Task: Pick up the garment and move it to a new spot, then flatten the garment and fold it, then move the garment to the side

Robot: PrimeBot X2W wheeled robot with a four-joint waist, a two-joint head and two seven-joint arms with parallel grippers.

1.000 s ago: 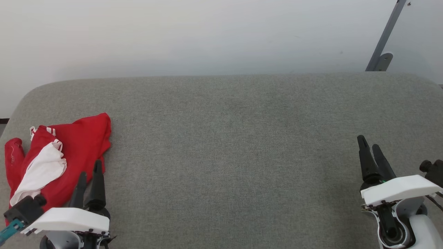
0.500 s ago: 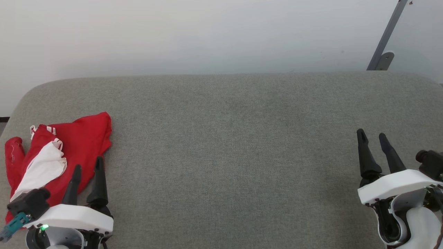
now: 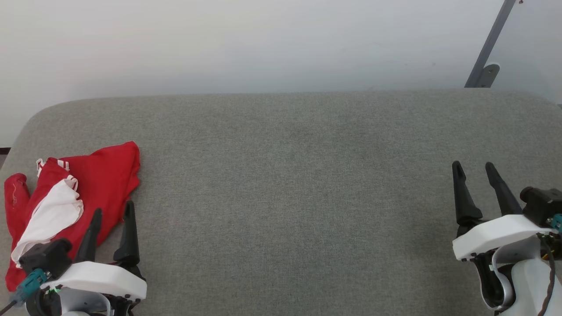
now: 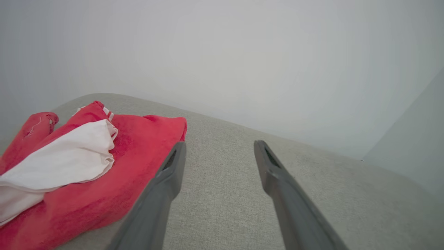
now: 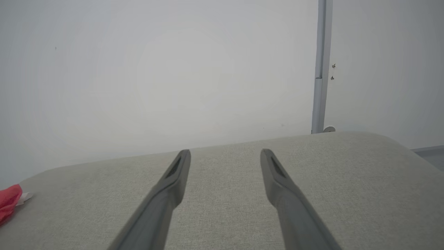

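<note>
Head view. The garment point(image 3: 101, 184) lies crumpled at about 8 o'clock on the grey fabric counter point(image 3: 290, 175), close to its rounded left end. It is red, with a white sleeve point(image 3: 52, 215) bunched on top and a bit of striped trim at its far edge. The left hand point(image 3: 113, 209) sits at 7 o'clock with its fingers spread and nothing between them. One fingertip overlaps the garment's near right edge and the other is over bare counter; I cannot tell whether there is contact. The right hand point(image 3: 473, 165) sits at 4 o'clock, fingers spread and empty, well apart from the garment. A grey metal post point(image 3: 487, 48) leans on the wall at 1 o'clock.

Left wrist view. The left hand point(image 4: 220, 143) is spread, with bare counter point(image 4: 225, 194) in the gap. The garment point(image 4: 138, 156) fills 8 to 9 o'clock, its red edge running behind the left-side finger. The white sleeve point(image 4: 66, 159) lies folded over the red.

Right wrist view. The right hand point(image 5: 225, 152) is spread over bare counter point(image 5: 222, 215). A sliver of the garment point(image 5: 8, 201) shows at 8 o'clock, far off. The post point(image 5: 321, 69) stands at 1 o'clock.
</note>
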